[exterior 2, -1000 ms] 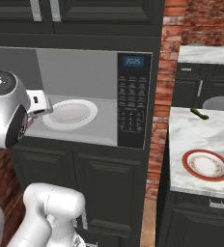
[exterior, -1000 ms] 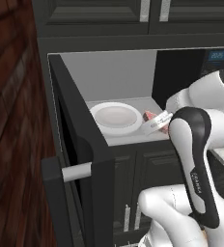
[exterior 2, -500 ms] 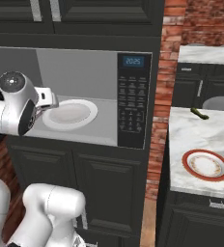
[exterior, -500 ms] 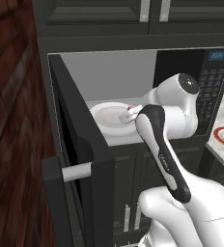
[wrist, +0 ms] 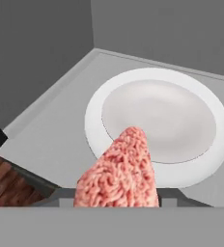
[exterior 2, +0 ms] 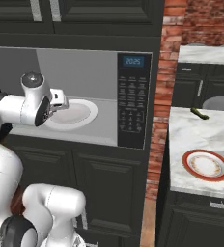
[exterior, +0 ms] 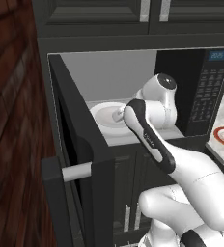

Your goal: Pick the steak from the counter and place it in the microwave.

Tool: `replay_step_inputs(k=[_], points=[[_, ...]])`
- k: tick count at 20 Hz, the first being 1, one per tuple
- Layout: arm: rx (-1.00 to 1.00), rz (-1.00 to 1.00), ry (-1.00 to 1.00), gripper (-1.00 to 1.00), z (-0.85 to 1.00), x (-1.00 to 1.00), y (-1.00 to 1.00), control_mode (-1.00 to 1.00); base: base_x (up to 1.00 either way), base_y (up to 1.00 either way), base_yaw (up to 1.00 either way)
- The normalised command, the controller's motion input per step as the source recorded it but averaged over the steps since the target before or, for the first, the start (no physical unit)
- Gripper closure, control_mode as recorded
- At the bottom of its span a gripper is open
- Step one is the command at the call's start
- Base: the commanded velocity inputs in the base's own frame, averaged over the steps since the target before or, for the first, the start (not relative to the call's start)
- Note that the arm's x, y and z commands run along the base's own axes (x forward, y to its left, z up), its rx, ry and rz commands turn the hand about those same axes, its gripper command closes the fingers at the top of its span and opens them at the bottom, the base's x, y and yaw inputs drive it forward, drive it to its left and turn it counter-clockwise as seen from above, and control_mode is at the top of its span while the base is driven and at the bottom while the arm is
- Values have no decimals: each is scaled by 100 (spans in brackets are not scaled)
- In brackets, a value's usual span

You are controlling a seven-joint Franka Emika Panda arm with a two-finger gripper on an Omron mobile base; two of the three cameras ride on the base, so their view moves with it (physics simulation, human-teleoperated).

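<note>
While pincer (wrist: 118,202) holds steak (wrist: 119,171), microwave (exterior 2: 133,96) open

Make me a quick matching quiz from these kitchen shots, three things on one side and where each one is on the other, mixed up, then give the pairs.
Things:
1. steak
2. white dish
3. red-rimmed plate

Places:
A. on the counter
B. on the floor of the microwave
C. in the gripper, above the dish's near rim

Pairs: 1-C, 2-B, 3-A
</note>
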Motion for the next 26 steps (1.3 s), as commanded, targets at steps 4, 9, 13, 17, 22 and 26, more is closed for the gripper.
replay_step_inputs(k=[4,9,13,17,22,26], points=[[0,0,-2,100,-54,55,0,-100,0,0,0],[0,-1,0,100,-24,45,0,-100,0,0,0],[0,-3,0,100,-14,24,0,-100,0,0,0],[0,-4,0,100,-25,16,1,-100,0,0,0],[0,-5,0,100,-15,22,0,-100,0,0,0],[0,-4,0,100,0,30,0,-100,0,0,0]])
